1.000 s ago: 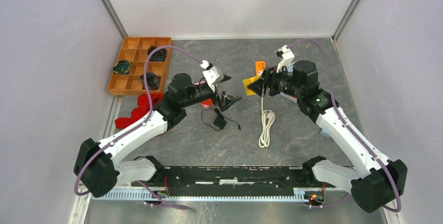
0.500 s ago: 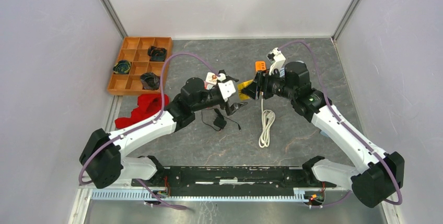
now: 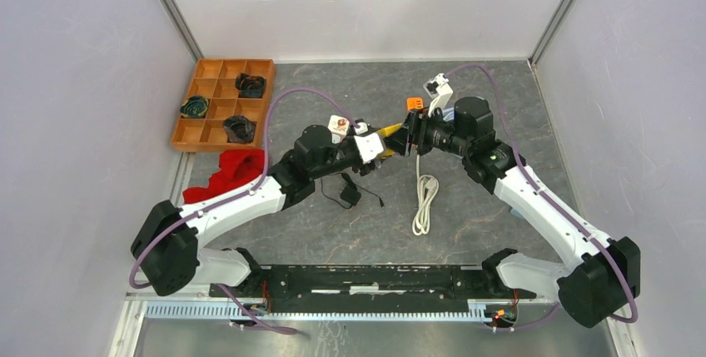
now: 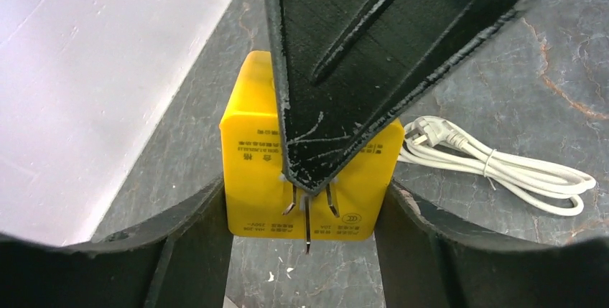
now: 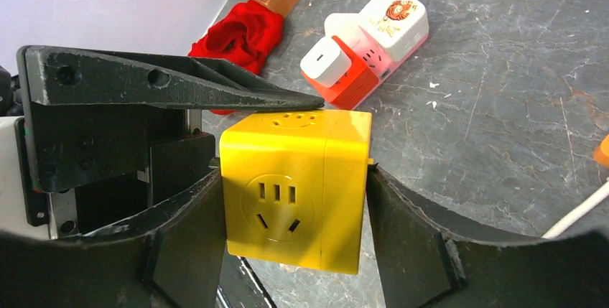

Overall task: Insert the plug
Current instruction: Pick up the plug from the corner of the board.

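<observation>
Both arms have drawn together since a second ago. The left gripper (image 4: 305,189), which then stood spread wide a little left of the white cable (image 3: 425,203), now meets the right gripper (image 5: 294,171) just beyond the cable's far end. A yellow socket cube (image 5: 294,186) hangs there off the table (image 3: 333,232), clenched between the right gripper's fingers with one pad on each side. The left gripper's fingers flank the same cube crosswise to the right's. Both appear to press its sides in the left wrist view, so it grasps the cube too. Metal plug prongs (image 4: 309,211) stick out of the cube's face toward the left wrist. An orange-and-white socket block (image 5: 366,42) lies farther beyond the cable's far end. A small black lead (image 3: 350,195) lies near the cable's left. A red cloth (image 3: 229,172) and a wooden tray (image 3: 225,61) sit well left of it.
</observation>
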Motion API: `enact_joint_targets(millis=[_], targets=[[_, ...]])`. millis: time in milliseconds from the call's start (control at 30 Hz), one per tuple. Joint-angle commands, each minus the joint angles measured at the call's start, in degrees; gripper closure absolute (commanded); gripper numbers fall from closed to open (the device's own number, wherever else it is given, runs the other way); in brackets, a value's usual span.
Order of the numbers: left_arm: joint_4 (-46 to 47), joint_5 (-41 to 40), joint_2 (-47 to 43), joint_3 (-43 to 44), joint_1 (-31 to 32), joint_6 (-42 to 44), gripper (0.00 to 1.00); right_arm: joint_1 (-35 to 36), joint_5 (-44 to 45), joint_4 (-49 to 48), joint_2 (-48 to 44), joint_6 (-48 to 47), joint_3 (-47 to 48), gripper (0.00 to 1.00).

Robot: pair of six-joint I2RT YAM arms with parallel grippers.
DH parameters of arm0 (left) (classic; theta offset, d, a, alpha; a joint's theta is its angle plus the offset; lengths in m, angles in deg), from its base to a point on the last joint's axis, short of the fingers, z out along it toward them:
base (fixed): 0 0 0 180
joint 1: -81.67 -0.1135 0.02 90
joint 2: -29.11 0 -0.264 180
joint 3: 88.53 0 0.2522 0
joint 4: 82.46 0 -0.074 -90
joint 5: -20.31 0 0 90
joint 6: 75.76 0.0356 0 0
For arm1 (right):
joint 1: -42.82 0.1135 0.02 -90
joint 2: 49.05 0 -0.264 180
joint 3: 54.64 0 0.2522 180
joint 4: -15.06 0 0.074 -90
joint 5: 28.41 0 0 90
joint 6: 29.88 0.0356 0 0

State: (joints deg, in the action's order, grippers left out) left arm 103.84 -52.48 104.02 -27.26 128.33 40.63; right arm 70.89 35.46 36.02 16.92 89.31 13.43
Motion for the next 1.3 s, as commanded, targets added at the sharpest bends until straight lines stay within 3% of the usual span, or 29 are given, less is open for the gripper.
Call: enact_joint_targets(millis=[0, 67, 233, 433, 600, 867, 1033, 1200, 1267], targets=[[2.2, 0.6, -0.7, 1.7, 0.2, -0.9, 0.72, 0.5, -6.5, -10.6, -0.6, 0.1, -1.1, 0.21], [4.1, 1.5, -1.7, 1.0, -0.6, -3.5, 0.81, 0.5, -6.6, -14.3, -1.8, 1.2, -2.8, 0.03], [18.4, 4.4, -6.4, -4.1, -3.1, -14.0, 0.87, -0.7, -7.0, -25.3, -4.6, 11.1, -6.7, 0.02], [24.1, 3.4, -10.9, -5.2, -3.7, -16.9, 0.88, -3.9, -7.4, -34.9, -6.4, 29.1, -11.4, 0.02], [29.0, 5.1, -12.5, -6.7, -3.8, -18.9, 0.88, -5.2, -14.4, -55.9, -2.5, 50.3, -18.5, 0.02], [33.0, 9.5, -11.4, -6.9, -3.8, -21.5, 0.88, -5.1, -17.4, -59.0, -1.8, 53.1, -16.4, 0.02], [34.3, 10.8, -10.1, -7.0, -3.8, -22.0, 0.89, -4.9, -16.6, -66.2, -1.6, 58.6, -17.5, 0.09], [35.4, 12.1, -9.1, -7.3, -3.8, -22.7, 0.89, -4.6, -16.2, -66.9, -1.6, 59.7, -16.5, 0.11], [35.8, 12.1, -8.6, -7.6, -3.8, -22.9, 0.9, -4.3, -16.1, -66.5, -1.5, 59.5, -16.1, 0.17]])
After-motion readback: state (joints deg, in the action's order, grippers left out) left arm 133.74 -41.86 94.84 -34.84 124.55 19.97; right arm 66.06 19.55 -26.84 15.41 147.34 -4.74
